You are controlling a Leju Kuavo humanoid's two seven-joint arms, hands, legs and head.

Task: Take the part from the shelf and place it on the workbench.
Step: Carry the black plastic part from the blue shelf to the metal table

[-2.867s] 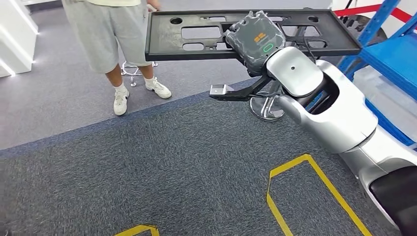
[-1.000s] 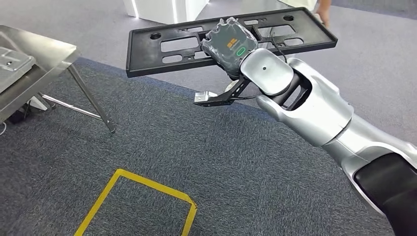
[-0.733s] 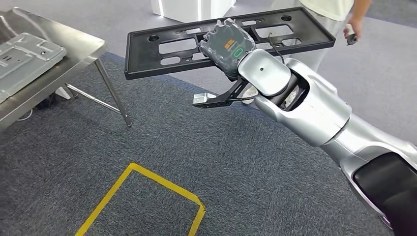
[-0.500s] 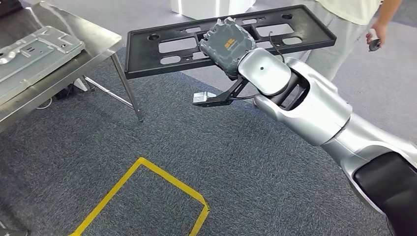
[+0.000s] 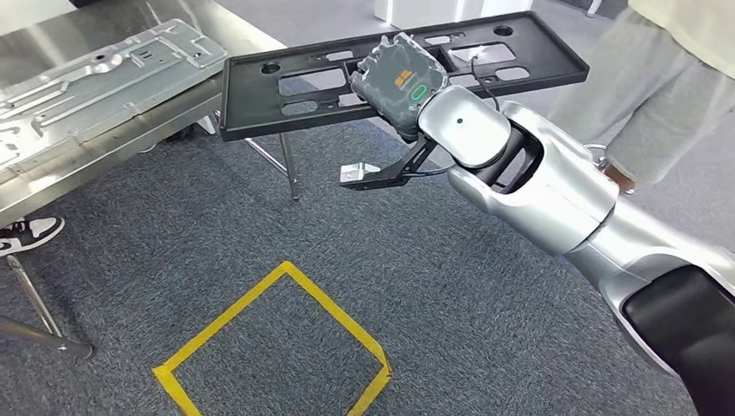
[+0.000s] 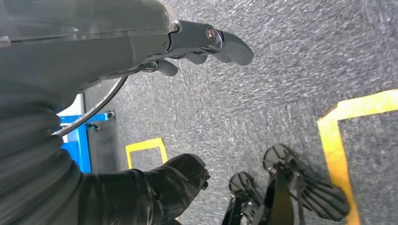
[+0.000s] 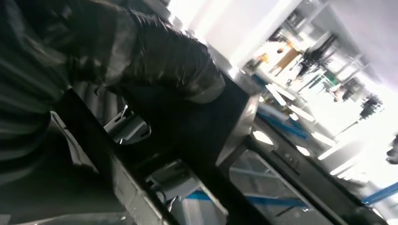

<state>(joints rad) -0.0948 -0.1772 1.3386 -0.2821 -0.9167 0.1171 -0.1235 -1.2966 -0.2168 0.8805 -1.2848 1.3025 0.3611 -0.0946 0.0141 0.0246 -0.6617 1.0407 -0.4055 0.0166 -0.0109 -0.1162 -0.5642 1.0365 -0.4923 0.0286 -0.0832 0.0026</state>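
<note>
In the head view my right hand (image 5: 400, 80) grips a long flat black part (image 5: 251, 95) with several cutouts, holding it level in the air by its near edge. Its left end hangs over the corner of the steel workbench (image 5: 52, 186) at the upper left. In the right wrist view the thumb of my right hand (image 7: 155, 56) presses on the black part (image 7: 197, 136). My left hand (image 6: 94, 47) hangs over the carpet with its fingers (image 6: 211, 42) apart and nothing in it.
A stamped grey metal panel (image 5: 95, 82) lies on the workbench. A person in grey shorts (image 5: 667, 95) stands at the right, behind my arm. Someone's shoe (image 5: 30, 232) shows by the bench legs. A yellow tape square (image 5: 225, 321) marks the carpet.
The camera has turned: the workbench has slid in from the left and come closer, and the person now stands at the right. My right hand keeps its grip on the black part.
</note>
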